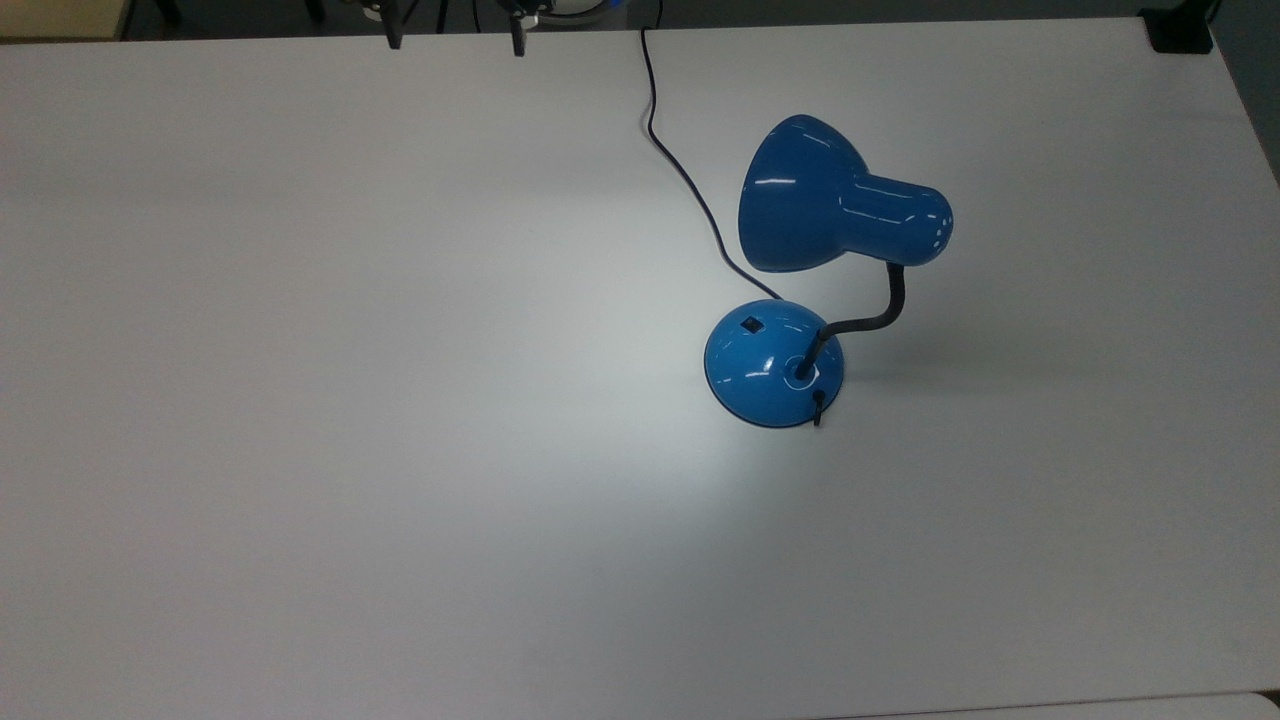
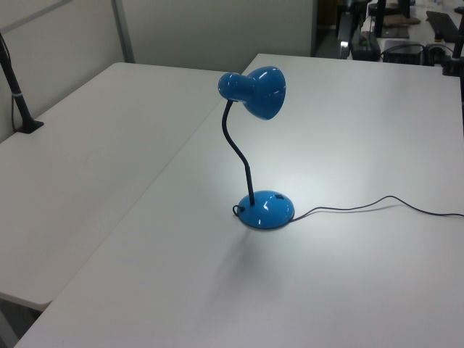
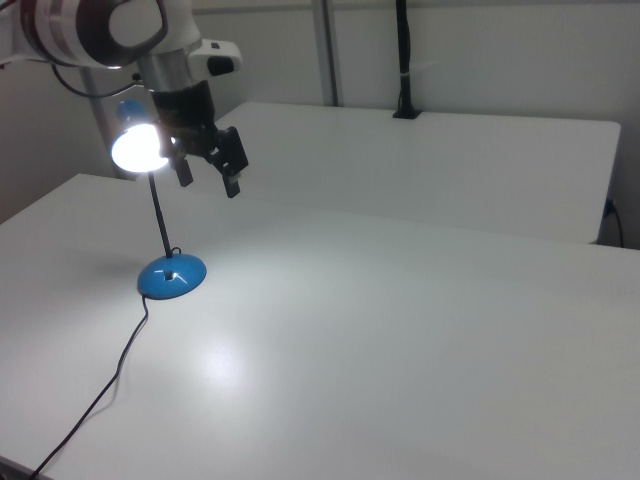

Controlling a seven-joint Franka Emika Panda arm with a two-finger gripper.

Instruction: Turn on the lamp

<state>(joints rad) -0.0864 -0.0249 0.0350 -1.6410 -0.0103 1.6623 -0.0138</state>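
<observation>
The end effector [image 3: 208, 172] hangs raised in the air, fingers spread apart.

The lamp [image 1: 775, 365] stands on the table [image 1: 300, 400]; in the right view the gripper [image 3: 208, 168] hangs above the table (just right of the lamp's shade).

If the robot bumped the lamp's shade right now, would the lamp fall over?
Probably it would wobble first. The shade sits high on a thin bent neck, off to one side of the base, so it looks top-heavy. The wide, domed base likely steadies it. The neck looks bendy, so it might flex rather than tip.
</observation>
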